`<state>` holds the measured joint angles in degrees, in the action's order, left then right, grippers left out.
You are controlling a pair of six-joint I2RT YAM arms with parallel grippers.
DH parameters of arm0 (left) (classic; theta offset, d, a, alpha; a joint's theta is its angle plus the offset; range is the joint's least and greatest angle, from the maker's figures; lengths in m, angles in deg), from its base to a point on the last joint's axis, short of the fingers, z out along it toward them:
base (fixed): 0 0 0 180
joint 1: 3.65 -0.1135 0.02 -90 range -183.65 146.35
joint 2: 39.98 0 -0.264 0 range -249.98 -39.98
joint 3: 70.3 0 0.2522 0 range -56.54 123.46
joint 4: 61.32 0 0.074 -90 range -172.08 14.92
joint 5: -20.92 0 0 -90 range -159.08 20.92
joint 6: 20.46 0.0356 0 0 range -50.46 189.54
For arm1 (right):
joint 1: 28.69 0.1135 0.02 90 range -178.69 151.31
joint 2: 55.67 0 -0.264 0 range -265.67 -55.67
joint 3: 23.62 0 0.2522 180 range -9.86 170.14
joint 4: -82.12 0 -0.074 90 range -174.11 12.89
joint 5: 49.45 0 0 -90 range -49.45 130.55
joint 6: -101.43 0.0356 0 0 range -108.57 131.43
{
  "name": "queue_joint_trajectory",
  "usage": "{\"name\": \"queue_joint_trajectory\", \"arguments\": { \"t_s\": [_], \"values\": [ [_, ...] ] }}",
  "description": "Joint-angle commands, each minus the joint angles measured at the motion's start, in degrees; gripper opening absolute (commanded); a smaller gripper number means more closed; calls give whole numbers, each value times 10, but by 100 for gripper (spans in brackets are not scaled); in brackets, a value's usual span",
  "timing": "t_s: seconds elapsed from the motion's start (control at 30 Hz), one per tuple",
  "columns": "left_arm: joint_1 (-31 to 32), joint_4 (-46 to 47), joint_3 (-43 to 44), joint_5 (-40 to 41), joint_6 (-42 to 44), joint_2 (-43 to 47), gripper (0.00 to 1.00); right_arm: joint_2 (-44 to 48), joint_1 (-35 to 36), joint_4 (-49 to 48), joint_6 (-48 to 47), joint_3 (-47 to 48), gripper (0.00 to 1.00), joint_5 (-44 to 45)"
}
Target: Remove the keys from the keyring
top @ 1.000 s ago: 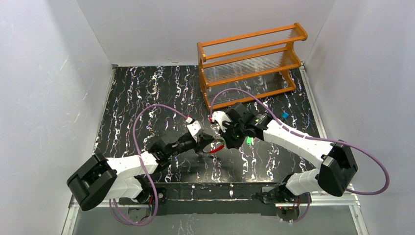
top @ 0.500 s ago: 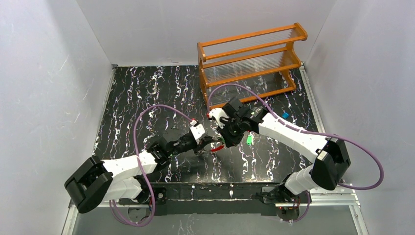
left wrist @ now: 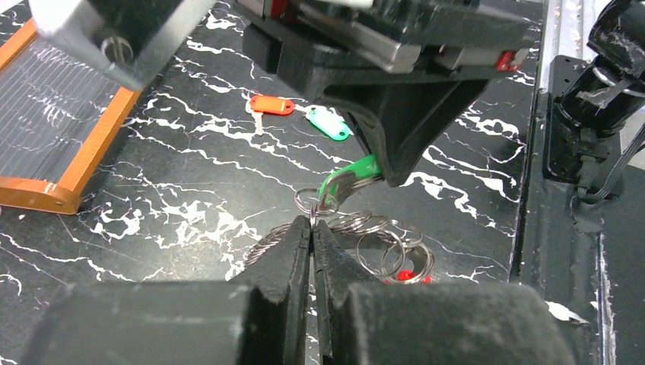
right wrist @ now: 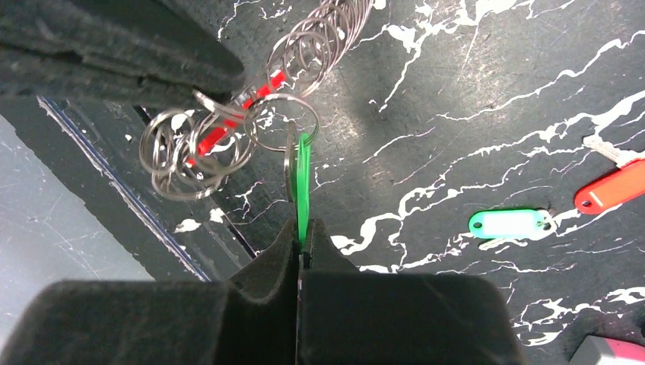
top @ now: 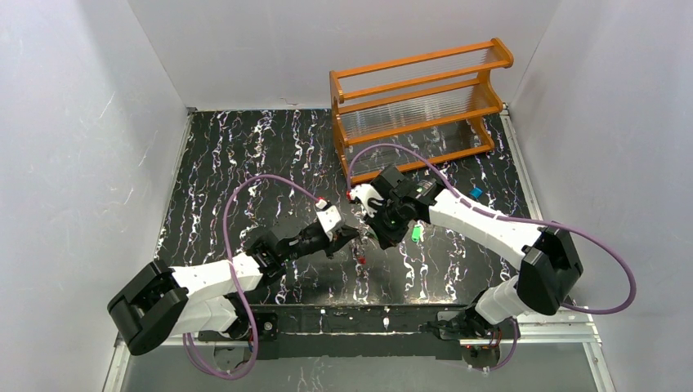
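Note:
The keyring (left wrist: 357, 228), a silvery ribbed coil with a red segment (left wrist: 407, 275), hangs between the two grippers just above the table. My left gripper (left wrist: 312, 222) is shut on the coil. My right gripper (right wrist: 301, 232) is shut on the head of a green key (right wrist: 303, 179) that is still threaded on the coil (right wrist: 228, 129). In the top view the two grippers meet at mid-table, left (top: 346, 237) and right (top: 377, 234). A red key (left wrist: 271, 104) and a green key (left wrist: 328, 124) lie loose on the table beyond them.
An orange wooden rack (top: 418, 102) stands at the back right of the black marbled table (top: 245, 163). A small blue item (top: 476, 193) lies near the right arm. The loose green key shows in the top view (top: 417, 233) beside the right wrist. White walls enclose the table.
My right gripper has shifted slightly left and back with the green key. The ring's red segment now hangs lower between the grippers. The left gripper has kept its hold.

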<state>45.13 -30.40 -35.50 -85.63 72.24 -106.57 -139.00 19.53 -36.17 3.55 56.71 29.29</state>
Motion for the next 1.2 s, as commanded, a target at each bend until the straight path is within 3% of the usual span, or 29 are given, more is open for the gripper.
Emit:
{"name": "queue_joint_trajectory", "arguments": {
  "t_s": [0.0, 0.67, 1.17],
  "values": [
    [0, 51, -11, -12, -22, 22, 0, -12, -3, 10, 2, -6, 1, 19],
    [0, 75, 8, -43, -21, -10, 0, -44, -3, -12, -17, 28, 1, -42],
    [0, 70, -13, 27, -9, 12, 0, 9, -3, -17, 0, -3, 1, -18]
  ]
}}
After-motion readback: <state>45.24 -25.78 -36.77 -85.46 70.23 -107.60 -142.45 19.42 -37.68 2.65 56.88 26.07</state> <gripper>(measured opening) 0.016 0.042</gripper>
